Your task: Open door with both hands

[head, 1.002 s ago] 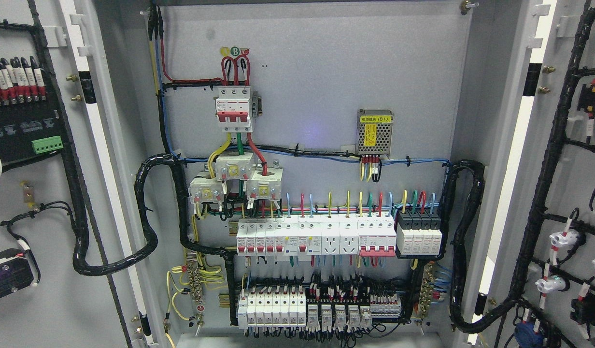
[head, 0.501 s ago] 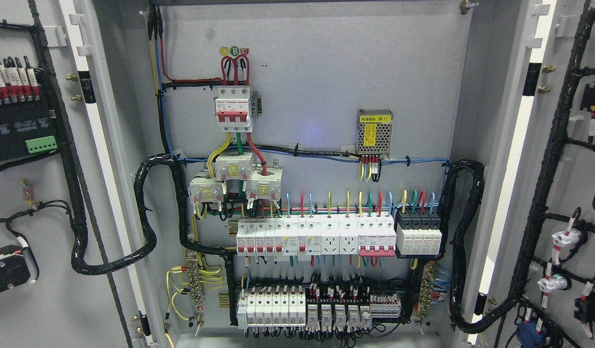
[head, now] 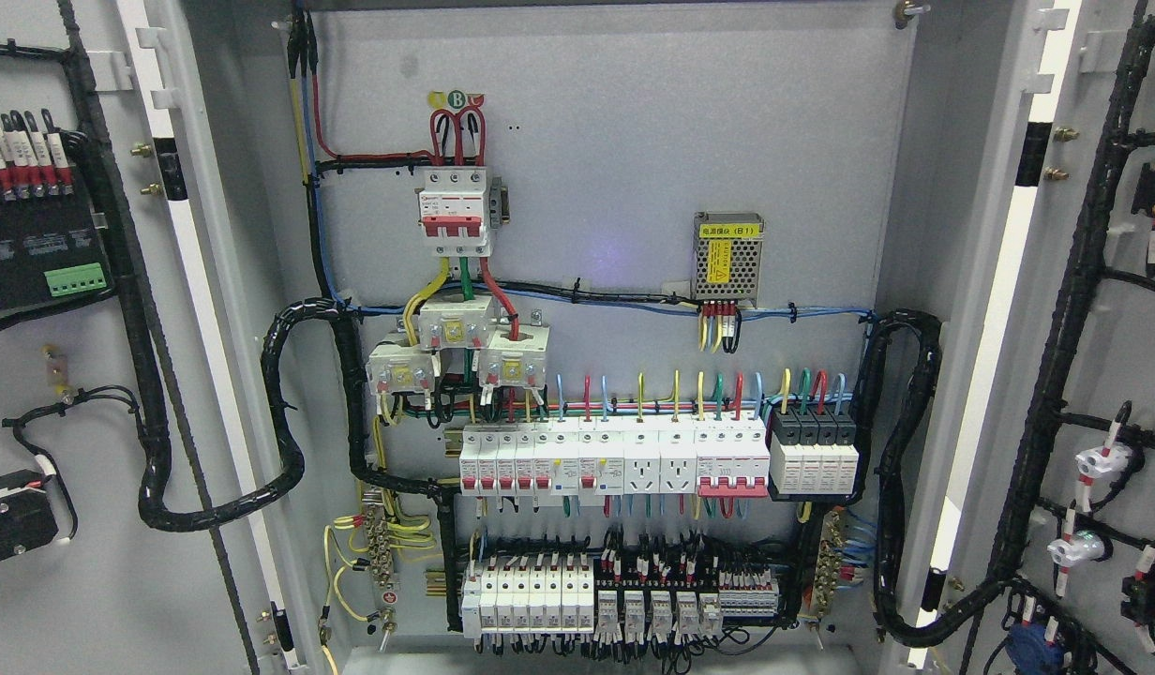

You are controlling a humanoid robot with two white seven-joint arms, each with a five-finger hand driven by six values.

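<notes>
1. Neither robot hand shows in the head view, so whether the fingers are released, clenched or grasping anything cannot be told.
2. The left door point(head: 90, 394) stands swung wide at 9 o'clock, its inner face turned to the camera and its outer part cut off by the frame edge.
3. The right door point(head: 1102, 356) stands open at 3 o'clock, likewise cut off at the edge.
4. Between them the cabinet back panel point(head: 615, 141) is fully exposed.
5. A row of breakers point(head: 615, 459) sits at 6 o'clock from centre; their labels are too small to read.
6. A black cable loom point(head: 282, 412) loops from the left door into the cabinet.
7. The lowest terminals are fully in view above the bottom edge.
</notes>
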